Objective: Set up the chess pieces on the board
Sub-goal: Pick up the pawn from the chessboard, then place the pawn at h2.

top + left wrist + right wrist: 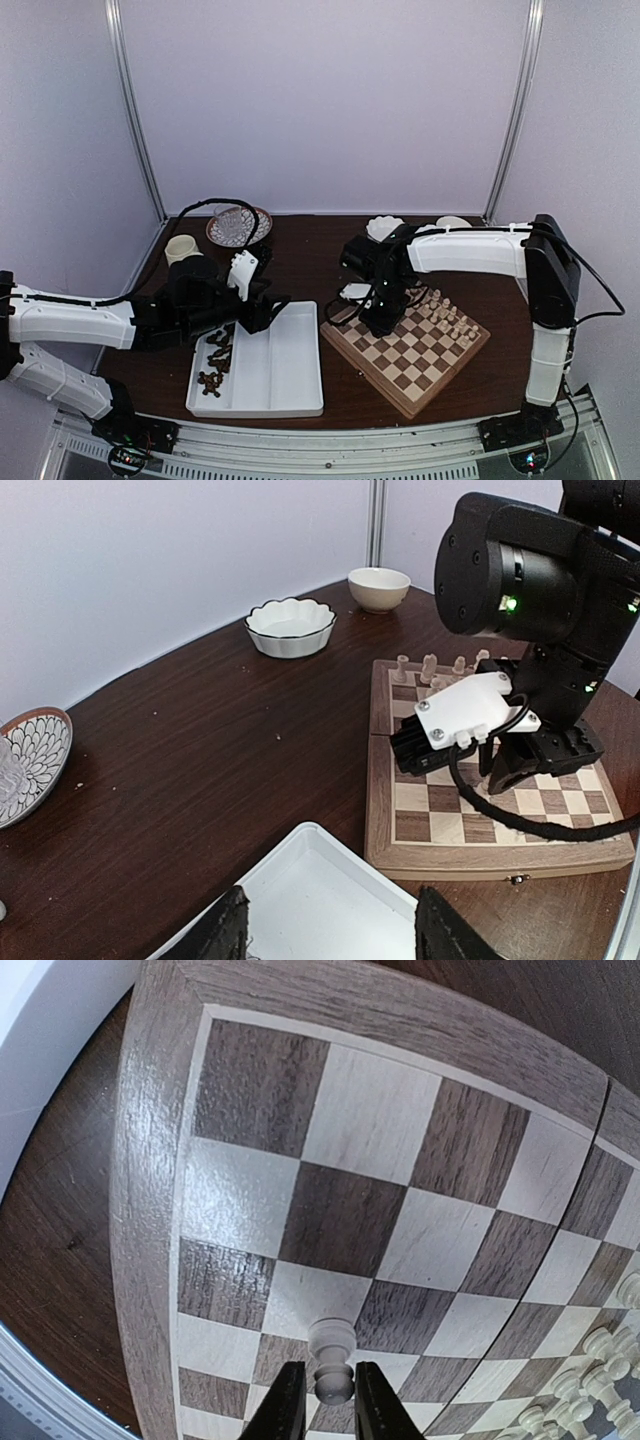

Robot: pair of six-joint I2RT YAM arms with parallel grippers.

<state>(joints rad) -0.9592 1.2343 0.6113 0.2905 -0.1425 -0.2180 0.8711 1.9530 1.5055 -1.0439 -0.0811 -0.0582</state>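
Observation:
The board (pixel 400 398) lies right of centre, with several pale chess pieces (pixel 450 318) in rows along its far right side. My right gripper (pixel 378 322) reaches down over the board's left part. In the right wrist view its fingers (pixel 289 1405) stand open on both sides of a pale pawn's head (pixel 332 1355), and the pawn's base sits on a pale square of the board (pixel 340 1210). My left gripper (pixel 335 930) hangs open over the white tray (pixel 320 890), with nothing between its fingers. Dark chess pieces (pixel 215 365) lie in the tray's left compartment.
The white three-compartment tray (pixel 290 370) sits left of the board. Two white bowls (pixel 385 228) (pixel 452 222) stand at the back right, a patterned plate (pixel 238 226) and a cream cup (pixel 182 248) at the back left. The right arm (pixel 530 590) looms over the board.

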